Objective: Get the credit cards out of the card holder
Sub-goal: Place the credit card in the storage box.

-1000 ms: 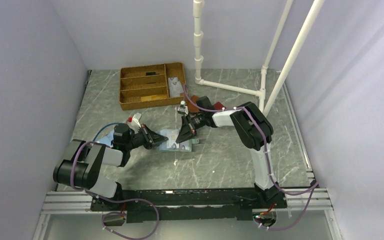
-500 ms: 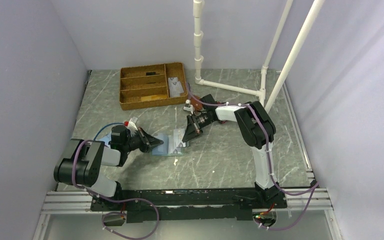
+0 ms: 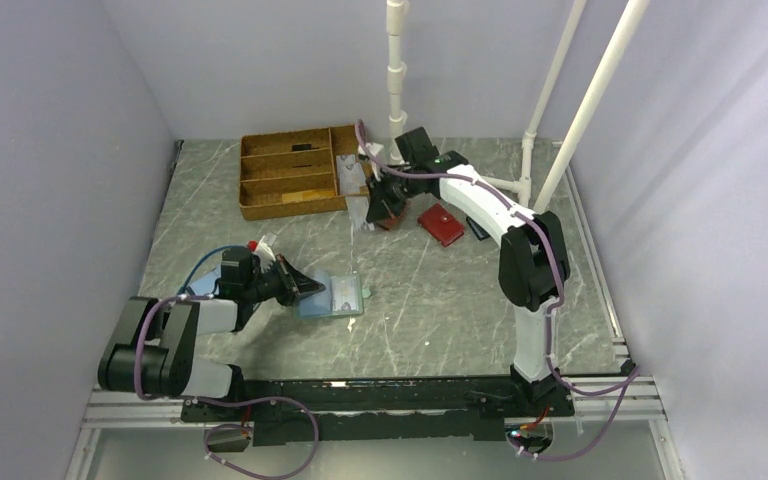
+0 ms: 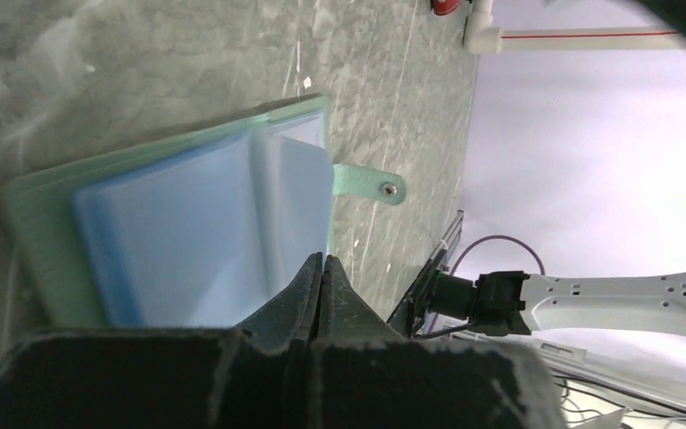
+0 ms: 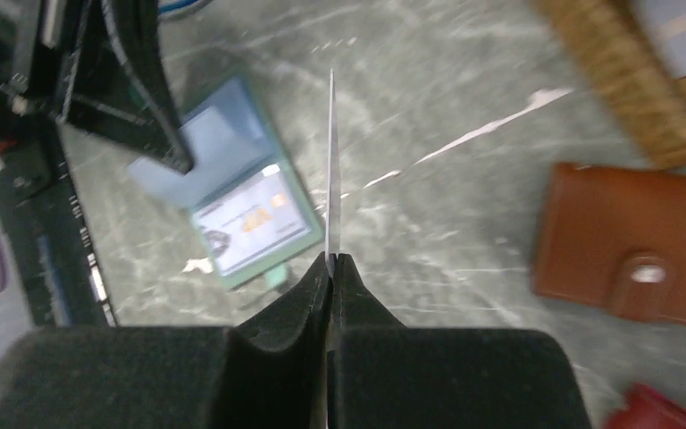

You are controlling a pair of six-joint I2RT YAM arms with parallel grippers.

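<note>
Two grippers we find closed — the left gripper [image 4: 322,259] with tips together on the open card holder [image 4: 188,214], light blue with a greenish rim, flat on the table [image 3: 440,300] — and the right gripper [image 5: 330,257] pinching one credit card [image 5: 330,161] edge-on near the brown wallet [image 5: 630,246].

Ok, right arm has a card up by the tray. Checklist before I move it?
1. Grip: right gripper shut on the held card, seen edge-on: ok.
2. Anchor: left gripper shut on the card holder flap: ok.
3. Position: held card above the tray: not ok, it hangs short of it.
4. Holder emptied: not ok, another card shows in its pocket.
5. Path past the brown wallet: cannot tell.
</note>
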